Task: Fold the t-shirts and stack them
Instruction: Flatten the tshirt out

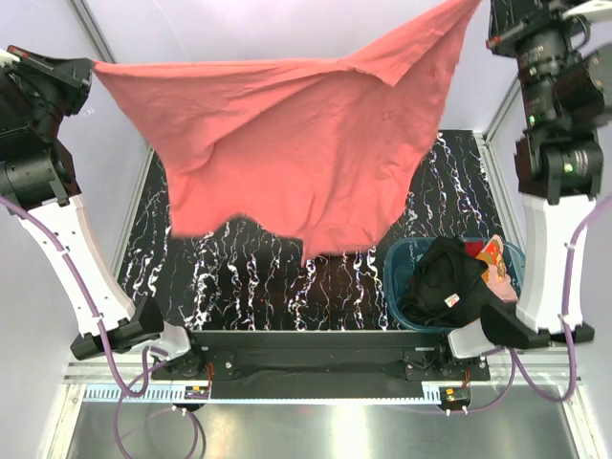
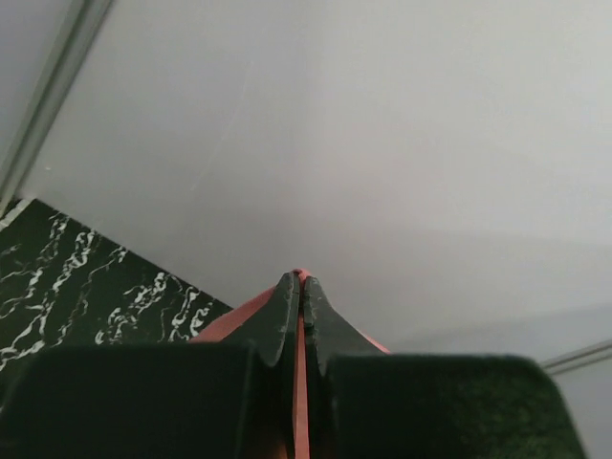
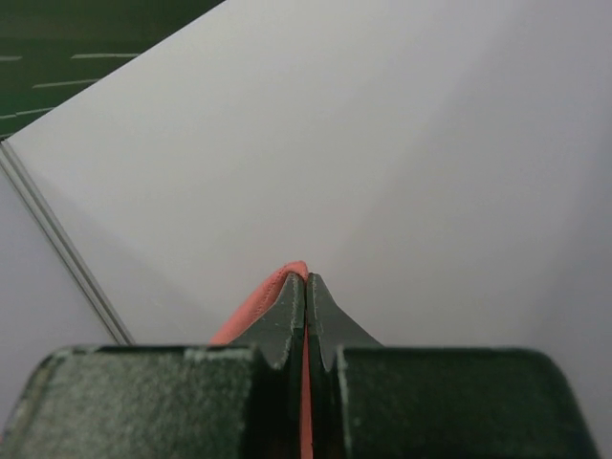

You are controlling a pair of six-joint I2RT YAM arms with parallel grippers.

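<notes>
A large salmon-red t-shirt (image 1: 287,143) hangs spread in the air above the table, stretched between both arms. My left gripper (image 2: 302,282) is shut on its left corner; a strip of red cloth (image 2: 302,382) shows between the jaws. At the upper right my right gripper (image 3: 306,279) is shut on the other corner, where a red fold (image 3: 268,296) bulges beside the left finger. In the top view the left gripper (image 1: 93,69) sits at the shirt's left tip, and the right gripper is cut off at the top edge. A black t-shirt (image 1: 445,277) and an orange one (image 1: 492,253) lie in the basket.
A round teal basket (image 1: 402,258) stands at the table's near right, next to the right arm's base. The black marbled table (image 1: 239,277) lies under the hanging shirt. White walls close in the back and sides.
</notes>
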